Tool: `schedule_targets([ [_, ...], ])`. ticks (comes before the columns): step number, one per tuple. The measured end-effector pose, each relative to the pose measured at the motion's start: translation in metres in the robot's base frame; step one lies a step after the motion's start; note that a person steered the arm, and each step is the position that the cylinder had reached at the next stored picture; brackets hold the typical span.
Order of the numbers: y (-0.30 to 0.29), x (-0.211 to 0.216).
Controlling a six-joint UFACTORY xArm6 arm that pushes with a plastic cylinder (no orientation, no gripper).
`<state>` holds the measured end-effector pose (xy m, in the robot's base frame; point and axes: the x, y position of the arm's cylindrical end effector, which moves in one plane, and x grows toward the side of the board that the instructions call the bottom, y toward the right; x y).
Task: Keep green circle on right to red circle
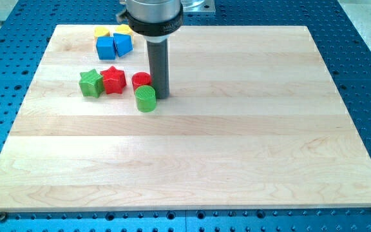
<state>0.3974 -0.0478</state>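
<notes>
The green circle (145,99) stands on the wooden board, just below and slightly right of the red circle (141,80), touching or nearly touching it. My tip (161,96) rests on the board right beside both, at the red circle's right side and the green circle's upper right. The rod hides part of the red circle's right edge.
A red star (113,79) and a green star (91,83) lie to the left of the circles. Two blue blocks (114,45) and two yellow blocks (102,31) sit near the view's top left. The wooden board (237,129) lies on a blue perforated table.
</notes>
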Motion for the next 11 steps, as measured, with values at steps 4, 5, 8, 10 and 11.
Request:
schedule_targets([
  [4, 0.045, 0.002],
  [5, 0.085, 0.055],
  [8, -0.026, 0.074],
  [10, -0.026, 0.056],
  [11, -0.011, 0.022],
])
